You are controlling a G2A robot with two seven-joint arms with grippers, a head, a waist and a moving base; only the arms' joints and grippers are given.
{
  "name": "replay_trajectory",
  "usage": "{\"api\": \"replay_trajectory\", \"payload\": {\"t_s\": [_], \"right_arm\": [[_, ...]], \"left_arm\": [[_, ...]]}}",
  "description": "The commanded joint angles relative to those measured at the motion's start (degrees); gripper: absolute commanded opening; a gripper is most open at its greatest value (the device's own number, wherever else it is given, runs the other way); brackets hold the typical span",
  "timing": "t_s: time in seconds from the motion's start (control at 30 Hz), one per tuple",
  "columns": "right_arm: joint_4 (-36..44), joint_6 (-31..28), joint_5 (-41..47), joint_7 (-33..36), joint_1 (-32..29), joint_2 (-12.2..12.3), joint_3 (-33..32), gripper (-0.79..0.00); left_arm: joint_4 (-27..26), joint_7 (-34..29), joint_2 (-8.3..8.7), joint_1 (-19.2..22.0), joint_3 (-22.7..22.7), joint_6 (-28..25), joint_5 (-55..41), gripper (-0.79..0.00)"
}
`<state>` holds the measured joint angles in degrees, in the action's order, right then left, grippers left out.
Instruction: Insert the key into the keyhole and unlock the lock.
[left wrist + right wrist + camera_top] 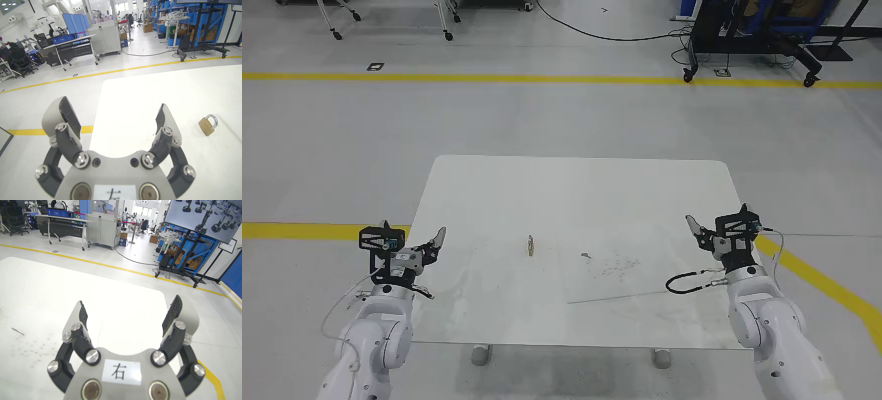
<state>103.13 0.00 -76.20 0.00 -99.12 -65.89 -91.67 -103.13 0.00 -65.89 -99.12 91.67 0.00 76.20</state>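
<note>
- Top view: I see the white table (572,190) with the padlock (530,245) lying near its middle, a little toward the robot's left.
- The key (586,256) lies flat on the table on the padlock's right, near it but clearly apart, and nothing is touching it.
- A patch of grey scuff marks (620,266) sits just beside the key, on the side toward the right arm.
- The left gripper (412,240) hangs at the table's left edge, well apart from the padlock, and holds nothing.
- The right gripper (722,228) hangs at the table's right edge, well apart from the key, and also holds nothing.
- In the left wrist view the left gripper (113,106) has its ribbed pads (69,115) spread wide over the table (132,91) edge.
- The padlock (208,126) shows there as a brass body with a silver shackle, lying on the tabletop off to one side of the fingers.
- I cannot tell from here which way its keyhole faces.
- In the right wrist view the right gripper (128,301) is likewise spread wide, with bare table (56,285) between its pads (172,313).
- The key (18,331) is a thin metal sliver far off to the side, with the scuff marks (28,349) next to it.
</note>
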Motion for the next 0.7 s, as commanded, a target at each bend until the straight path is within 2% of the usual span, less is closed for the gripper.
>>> {"api": "replay_trajectory", "payload": {"t_s": [0.0,0.3,0.37,0.47,0.6,0.67], "right_arm": [[0.0,0.0,0.0,0.0,0.0,0.0,0.0,0.000],[0.0,0.0,0.0,0.0,0.0,0.0,0.0,-0.001],[-0.6,-3.2,0.6,1.0,1.3,0.0,1.7,0.000],[-4.1,-7.7,-0.5,3.8,6.5,-0.2,5.7,0.000],[-9.5,-13.1,2.2,5.2,12.6,-0.8,10.7,0.000],[-12.2,-16.7,4.0,8.0,15.4,-1.0,12.5,0.000]], "left_arm": [[0.0,0.0,0.00,0.0,0.0,0.0,0.0,-0.001],[0.0,0.0,0.00,0.0,0.0,0.0,0.0,-0.001],[0.0,0.0,0.00,0.0,0.0,0.0,0.0,0.000],[0.0,0.0,0.00,0.0,0.0,0.0,0.0,0.000],[0.0,0.0,0.00,0.0,0.0,0.0,0.0,0.000],[0.0,0.0,0.00,0.0,0.0,0.0,0.0,0.000]]}}
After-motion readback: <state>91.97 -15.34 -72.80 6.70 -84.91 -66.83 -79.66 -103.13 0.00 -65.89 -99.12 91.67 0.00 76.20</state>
